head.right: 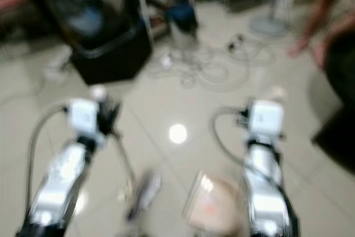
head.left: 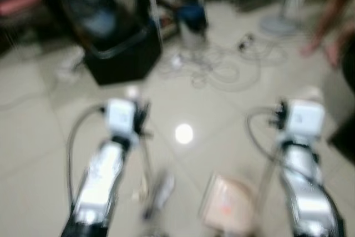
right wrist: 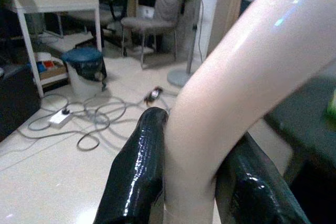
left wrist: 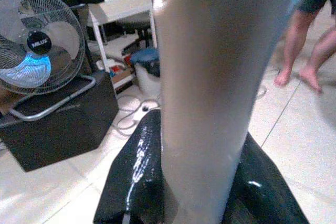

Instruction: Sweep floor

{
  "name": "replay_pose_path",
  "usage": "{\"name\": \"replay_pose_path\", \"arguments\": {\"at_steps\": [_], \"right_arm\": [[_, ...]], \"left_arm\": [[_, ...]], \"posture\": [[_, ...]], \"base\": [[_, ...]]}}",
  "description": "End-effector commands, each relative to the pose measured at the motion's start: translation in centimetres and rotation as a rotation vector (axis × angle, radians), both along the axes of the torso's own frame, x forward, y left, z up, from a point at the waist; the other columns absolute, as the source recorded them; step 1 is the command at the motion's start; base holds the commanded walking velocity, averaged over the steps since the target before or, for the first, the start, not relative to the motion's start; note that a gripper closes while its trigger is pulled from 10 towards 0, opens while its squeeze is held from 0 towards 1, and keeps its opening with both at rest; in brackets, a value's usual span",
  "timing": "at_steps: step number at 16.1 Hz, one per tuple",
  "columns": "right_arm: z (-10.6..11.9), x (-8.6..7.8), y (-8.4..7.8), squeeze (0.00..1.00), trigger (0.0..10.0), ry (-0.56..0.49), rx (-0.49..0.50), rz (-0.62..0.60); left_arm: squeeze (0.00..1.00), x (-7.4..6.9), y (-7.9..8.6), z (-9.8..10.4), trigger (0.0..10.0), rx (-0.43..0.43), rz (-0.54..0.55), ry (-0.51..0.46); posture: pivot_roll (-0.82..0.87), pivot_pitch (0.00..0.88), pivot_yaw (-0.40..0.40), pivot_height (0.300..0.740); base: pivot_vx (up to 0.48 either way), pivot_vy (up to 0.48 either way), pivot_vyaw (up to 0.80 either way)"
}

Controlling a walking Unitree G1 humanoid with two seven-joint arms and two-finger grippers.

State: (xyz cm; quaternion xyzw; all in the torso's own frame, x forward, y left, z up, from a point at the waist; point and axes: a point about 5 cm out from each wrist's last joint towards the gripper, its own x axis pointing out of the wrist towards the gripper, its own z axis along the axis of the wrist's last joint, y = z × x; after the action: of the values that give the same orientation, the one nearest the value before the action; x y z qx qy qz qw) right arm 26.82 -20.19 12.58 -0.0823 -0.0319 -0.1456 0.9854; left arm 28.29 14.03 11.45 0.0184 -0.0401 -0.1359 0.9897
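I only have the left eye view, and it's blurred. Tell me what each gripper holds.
Observer: The left gripper has its jaws shut on a straight pale handle.
Operator: Now the right.
Observer: The right gripper has its jaws shut on a curved pale handle.
Operator: Say what's ahead on my left.
Observer: A fan stands on a black box.

Floor layout before the robot

A fan (left wrist: 39,51) is set on a box (head.left: 119,56), left of a bin (head.left: 192,23); cables (head.left: 222,67) are spread before it.
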Motion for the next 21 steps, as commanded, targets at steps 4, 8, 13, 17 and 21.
{"name": "replay_pose_path", "arguments": {"at_steps": [4, 8, 13, 17, 21], "right_arm": [[1.0, 0.7, 1.1, 0.00, 10.0, -0.076, -0.028, 0.067], [0.5, 1.1, 1.2, 0.00, 10.0, -0.089, -0.050, 0.122], [-0.2, 2.3, 1.2, 0.00, 10.0, -0.145, -0.064, 0.142], [0.3, 3.1, 1.0, 0.00, 10.0, -0.188, -0.108, 0.189], [-0.7, 3.8, 1.5, 0.00, 10.0, -0.200, -0.142, 0.268]], "left_arm": [[0.00, 0.5, 1.3, 0.5, 10.0, 0.022, 0.049, -0.049], [0.00, 1.3, 1.5, 0.4, 10.0, 0.062, 0.068, -0.072], [0.00, 2.1, 1.1, -0.4, 10.0, 0.062, 0.088, -0.109], [0.00, 1.9, 0.3, -1.3, 10.0, 0.070, 0.112, -0.114], [0.00, 1.8, -0.2, -2.1, 10.0, 0.101, 0.181, -0.145]], "posture": [[-0.02, 0.094, 0.081, 0.740], [-0.01, 0.129, 0.085, 0.740], [0.01, 0.210, 0.090, 0.740], [0.00, 0.307, 0.078, 0.740], [0.02, 0.348, 0.068, 0.740]], "base": [[0.083, 0.000, 0.00], [0.000, 0.000, 0.00], [0.000, 0.000, 0.00], [0.000, 0.000, 0.00], [0.000, 0.000, 0.00]]}}
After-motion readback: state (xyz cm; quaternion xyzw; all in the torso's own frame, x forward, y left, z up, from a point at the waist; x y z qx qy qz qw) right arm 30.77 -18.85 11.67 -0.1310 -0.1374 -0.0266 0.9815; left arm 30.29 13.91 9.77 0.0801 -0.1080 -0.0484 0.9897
